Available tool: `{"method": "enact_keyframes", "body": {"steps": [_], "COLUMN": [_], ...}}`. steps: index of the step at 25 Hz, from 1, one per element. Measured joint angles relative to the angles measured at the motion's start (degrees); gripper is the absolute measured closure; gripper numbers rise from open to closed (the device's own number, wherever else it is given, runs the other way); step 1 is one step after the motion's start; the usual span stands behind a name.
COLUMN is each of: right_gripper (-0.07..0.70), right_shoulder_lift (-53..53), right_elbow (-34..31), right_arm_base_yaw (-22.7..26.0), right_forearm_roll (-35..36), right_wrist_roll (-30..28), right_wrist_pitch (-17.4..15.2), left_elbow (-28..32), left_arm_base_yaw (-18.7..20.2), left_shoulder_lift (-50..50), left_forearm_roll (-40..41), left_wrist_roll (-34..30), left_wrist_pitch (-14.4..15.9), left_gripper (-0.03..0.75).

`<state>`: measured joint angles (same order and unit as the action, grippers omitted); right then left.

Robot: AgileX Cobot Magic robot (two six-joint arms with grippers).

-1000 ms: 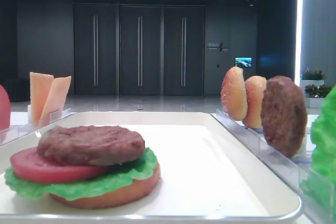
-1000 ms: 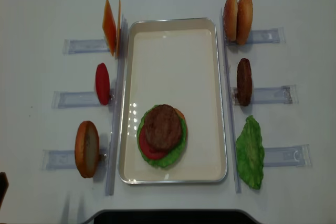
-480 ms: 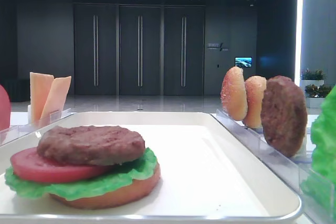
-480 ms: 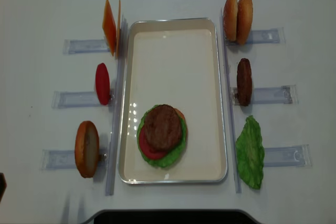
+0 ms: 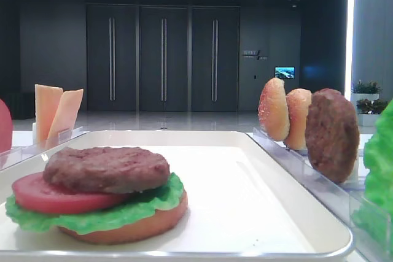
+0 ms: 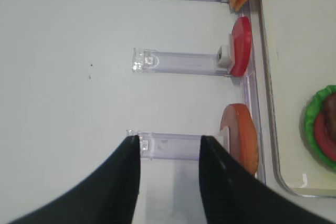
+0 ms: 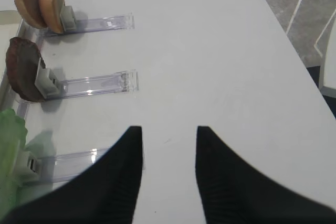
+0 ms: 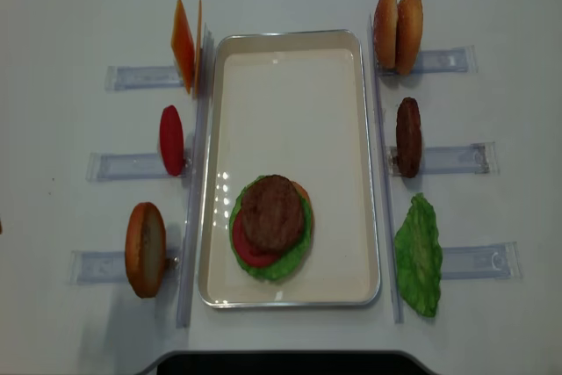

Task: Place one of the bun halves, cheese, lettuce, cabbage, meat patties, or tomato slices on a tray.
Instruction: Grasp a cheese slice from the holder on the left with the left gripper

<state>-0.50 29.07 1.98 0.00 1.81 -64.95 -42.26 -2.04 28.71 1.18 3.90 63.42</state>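
Seen from overhead, nearest the bottom of the frame, a stacked burger [image 8: 271, 227] sits in the lower part of the white tray [image 8: 290, 103]: bun base, green lettuce, a tomato slice, and a meat patty on top.

At lower left a bun half [image 8: 145, 248] stands on edge in a clear holder [image 6: 173, 145], just beside the tray's left rim. It looks light, rounded and firm; I judge it best pinched across its flat faces near the top edge.

The left pincer [image 6: 169, 148] hovers spread well left of that holder, holding nothing. The right pincer [image 7: 168, 137] is also spread and empty, over bare desk [image 7: 210, 51] at the right.

At lower right lies a lettuce leaf [image 8: 418, 256], floppy and thin. Mid-frame stand a tomato slice [image 8: 171, 140] at left and a patty [image 8: 407, 136] at right.

Farthest, at upper left, the cheese [image 8: 184, 45] slices stand upright; thin and bendy, they likely need a gentle edge grip. At upper right are two more bun halves [image 8: 397, 31].
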Motion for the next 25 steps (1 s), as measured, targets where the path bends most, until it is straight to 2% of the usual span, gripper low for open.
{"method": "enact_keyframes", "body": {"steps": [10, 16, 20, 25], "right_gripper": [0.388, 0.388, 0.388, 0.388], "right_shoulder_lift": [0.0, 0.0, 0.0, 0.0], "right_elbow": [0.0, 0.0, 0.0, 0.0], "right_arm_base_yaw": [0.0, 0.0, 0.0, 0.0], "right_forearm_roll": [0.0, 0.0, 0.0, 0.0], "right_wrist_roll": [0.0, 0.0, 0.0, 0.0], "right_wrist_pitch": [0.0, 0.0, 0.0, 0.0], "left_elbow": [-18.0, -30.7, -38.1, -42.5], "left_arm_base_yaw": [0.0, 0.0, 0.0, 0.0], "left_shoulder_lift": [38.9, 58.1, 65.9, 68.8], "left_forearm_roll": [0.7, 0.8, 0.8, 1.1], "left_wrist_roll": [1.1, 1.1, 1.1, 1.1], "left_wrist_pitch": [-3.1, -4.1, -3.8, -3.4], "left_gripper": [0.423, 0.423, 0.423, 0.423]}}
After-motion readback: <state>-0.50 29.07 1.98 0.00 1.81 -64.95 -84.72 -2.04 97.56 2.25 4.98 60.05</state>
